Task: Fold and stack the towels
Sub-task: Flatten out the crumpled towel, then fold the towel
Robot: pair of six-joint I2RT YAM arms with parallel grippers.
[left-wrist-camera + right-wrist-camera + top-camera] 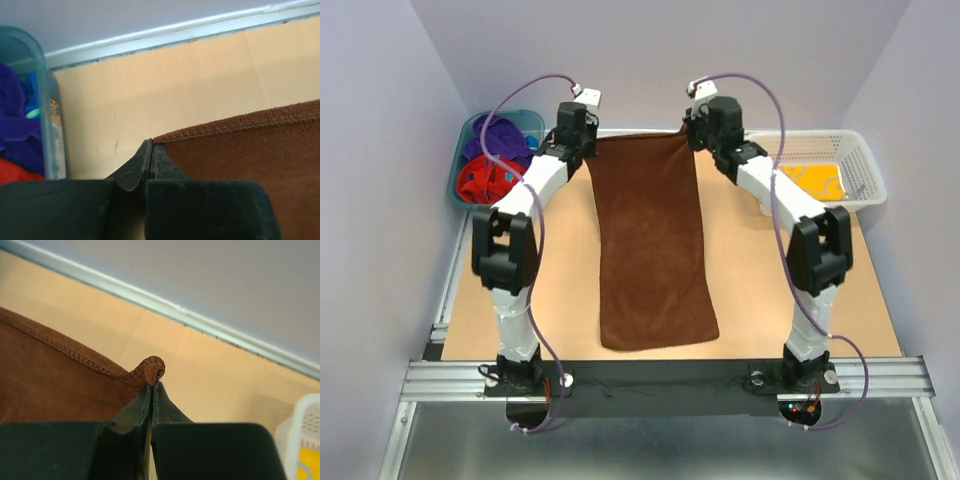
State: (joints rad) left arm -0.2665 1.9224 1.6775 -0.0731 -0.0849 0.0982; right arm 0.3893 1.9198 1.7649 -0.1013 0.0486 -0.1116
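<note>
Left gripper [590, 142] and right gripper [690, 135] each pinch tight on a far corner of the brown towel [655, 250]. It stretches lengthwise over the table [770, 300], its near hem close to the arm bases. At the far left, a teal tub [458, 172] holds a purple towel [505, 135] and a red towel [485, 182]. At the far right, a white mesh basket [865, 165] holds a yellow towel [815, 180].

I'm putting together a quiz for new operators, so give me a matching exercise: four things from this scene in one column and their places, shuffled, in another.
1 brown towel
2 teal tub
3 white basket
4 yellow towel

A inside the white basket
B at the far left
C spread out lengthwise in the middle
D at the far right

Pairs: 1-C, 2-B, 3-D, 4-A
</note>
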